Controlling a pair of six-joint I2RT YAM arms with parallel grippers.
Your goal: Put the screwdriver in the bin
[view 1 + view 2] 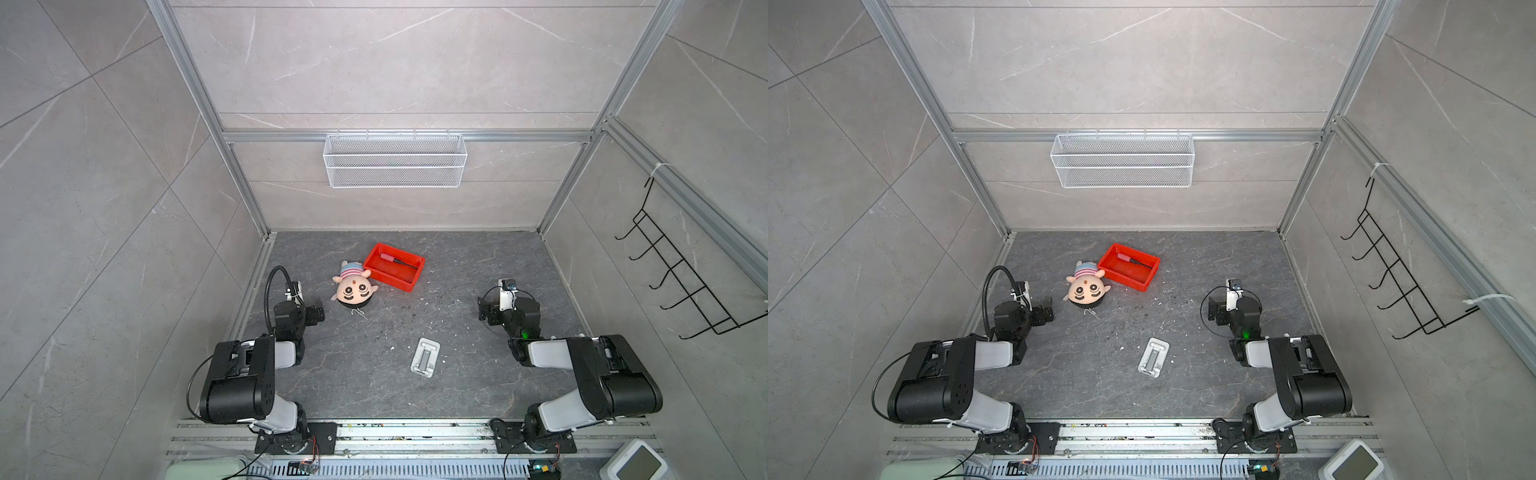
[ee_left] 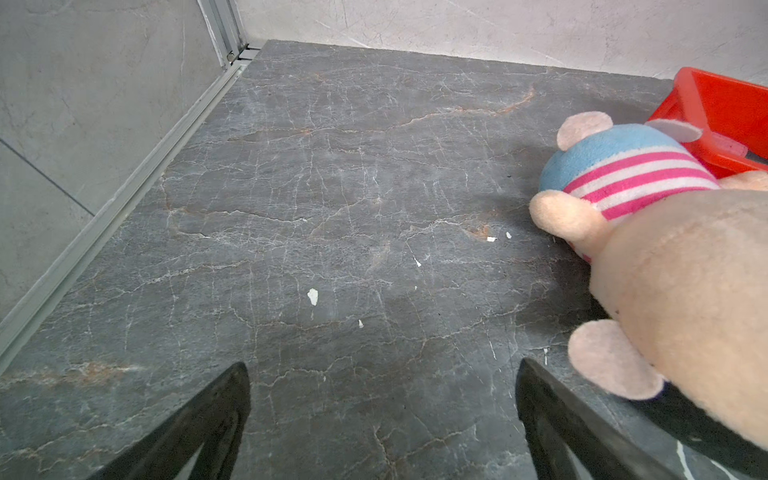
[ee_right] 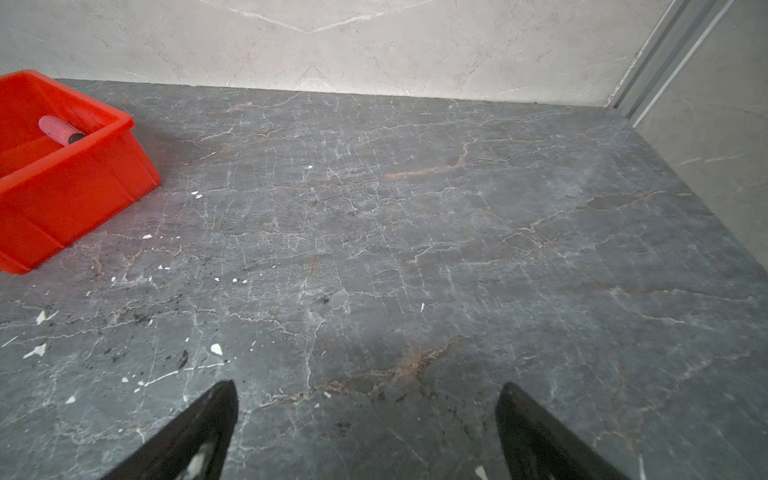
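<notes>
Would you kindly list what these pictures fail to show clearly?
- Screwdriver tip: in the right wrist view, hidden behind the bin wall.
- Bin's far end: in the left wrist view, cut off by the picture's edge.
- Plush toy face: turned away in the left wrist view.

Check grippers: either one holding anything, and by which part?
Nothing held. Left gripper and right gripper both show open fingers over bare table. The screwdriver lies in the bin.
</notes>
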